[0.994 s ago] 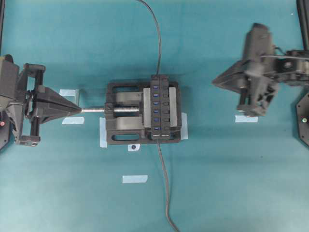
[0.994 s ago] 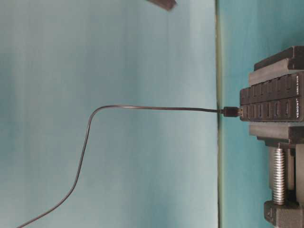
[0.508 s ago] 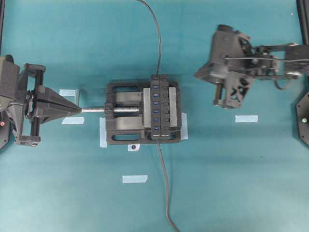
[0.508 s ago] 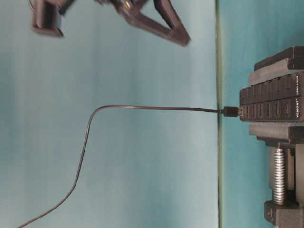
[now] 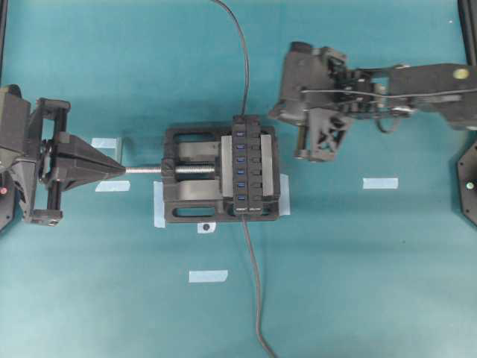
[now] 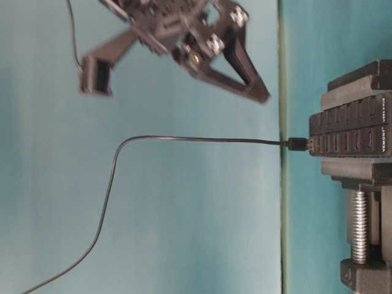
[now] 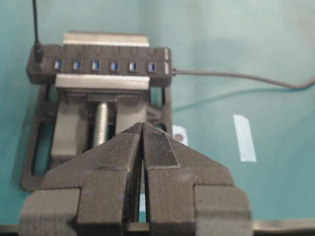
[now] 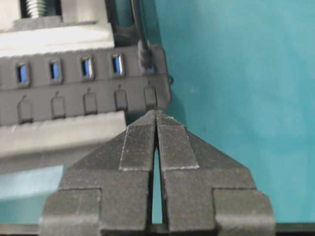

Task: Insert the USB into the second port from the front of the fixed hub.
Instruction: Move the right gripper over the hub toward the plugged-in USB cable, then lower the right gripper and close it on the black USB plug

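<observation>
Vise (image 5: pixel 190 195) clamps the fixed hub (image 5: pixel 248 165) so it resists insertion; the USB (image 6: pixel 298 144) sits plugged at one end; our right tool (image 8: pixel 156 118) and left tool (image 7: pixel 142 129) are pressed closed, empty.

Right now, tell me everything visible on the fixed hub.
The fixed hub is a long, narrow black bar, plastic by the look, with a row of blue ports and matching black buttons alongside. It lies flat, clamped in the black vise near the table's middle. A thin black cable's plug sits in the end port on the far side in the overhead view; a thicker grey cable leaves the opposite end. Neither tool touches it.
</observation>
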`<act>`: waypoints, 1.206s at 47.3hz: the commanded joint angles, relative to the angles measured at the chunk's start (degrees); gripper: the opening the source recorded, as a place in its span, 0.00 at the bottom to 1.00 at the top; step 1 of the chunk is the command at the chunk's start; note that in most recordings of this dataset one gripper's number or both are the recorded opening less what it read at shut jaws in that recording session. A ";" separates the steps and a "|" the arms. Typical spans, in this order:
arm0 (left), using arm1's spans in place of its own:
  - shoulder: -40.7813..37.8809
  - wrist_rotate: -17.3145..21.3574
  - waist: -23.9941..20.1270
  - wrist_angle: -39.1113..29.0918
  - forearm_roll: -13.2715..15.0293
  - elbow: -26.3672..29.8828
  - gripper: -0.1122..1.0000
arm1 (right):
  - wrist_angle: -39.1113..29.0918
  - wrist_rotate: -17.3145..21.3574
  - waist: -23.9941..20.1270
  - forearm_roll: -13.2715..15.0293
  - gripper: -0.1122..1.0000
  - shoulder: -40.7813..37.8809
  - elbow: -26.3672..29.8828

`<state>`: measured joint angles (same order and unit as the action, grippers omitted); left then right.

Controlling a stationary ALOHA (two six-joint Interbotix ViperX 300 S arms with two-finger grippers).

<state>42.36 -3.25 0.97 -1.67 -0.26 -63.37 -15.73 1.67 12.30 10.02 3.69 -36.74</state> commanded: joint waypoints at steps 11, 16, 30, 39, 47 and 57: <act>0.09 -0.09 0.09 0.35 -0.09 1.23 0.10 | 0.26 -1.23 0.09 0.09 0.10 -1.58 3.60; 0.09 -0.09 0.09 0.35 -0.09 1.05 0.10 | 0.18 -1.23 0.09 0.09 0.10 -1.67 3.60; 0.09 -0.09 0.09 0.35 0.00 0.70 0.10 | 0.00 -0.97 0.09 0.09 0.11 -2.20 3.69; 0.09 -0.18 0.09 0.35 -0.09 0.79 0.10 | -0.35 -0.88 0.00 0.09 0.15 -2.81 3.96; 0.09 -0.18 0.09 0.35 0.00 0.79 0.10 | 0.00 -0.97 -0.53 0.09 0.26 -2.90 4.22; 0.09 -0.18 0.09 0.35 -0.09 0.79 0.10 | 0.09 -0.70 -0.70 0.09 0.67 -3.16 4.48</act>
<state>42.36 -3.34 0.97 -1.76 -0.26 -63.46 -16.08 0.97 11.78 10.02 -0.09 -33.66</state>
